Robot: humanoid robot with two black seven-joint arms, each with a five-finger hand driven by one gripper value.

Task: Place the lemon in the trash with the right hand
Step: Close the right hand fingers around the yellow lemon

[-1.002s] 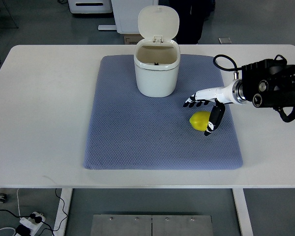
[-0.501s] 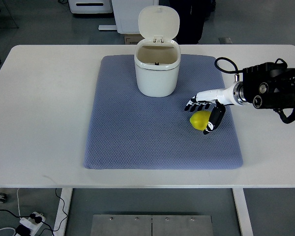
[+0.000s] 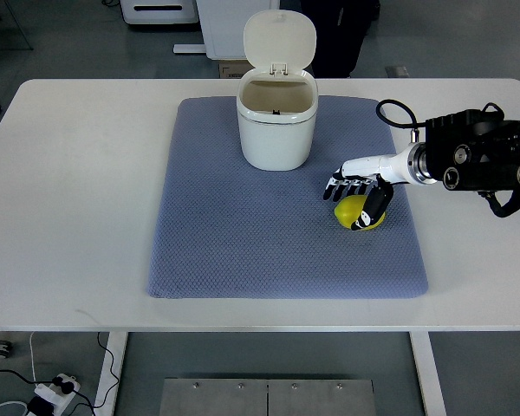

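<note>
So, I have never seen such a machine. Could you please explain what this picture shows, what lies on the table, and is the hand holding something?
This is one camera view, looking down steeply at a white table. The robot is a humanoid with two arms; only the right arm shows, coming in from the picture's right edge. It ends in the right hand, white with dark fingertips. On the table lies a blue mat. On the mat stands a white bin with its lid open, and nearer the camera lies a yellow lemon. The hand is at the lemon, thumb curled over its right side and fingers just behind it. The lemon looks to rest on the mat, so a firm hold cannot be confirmed.
</note>
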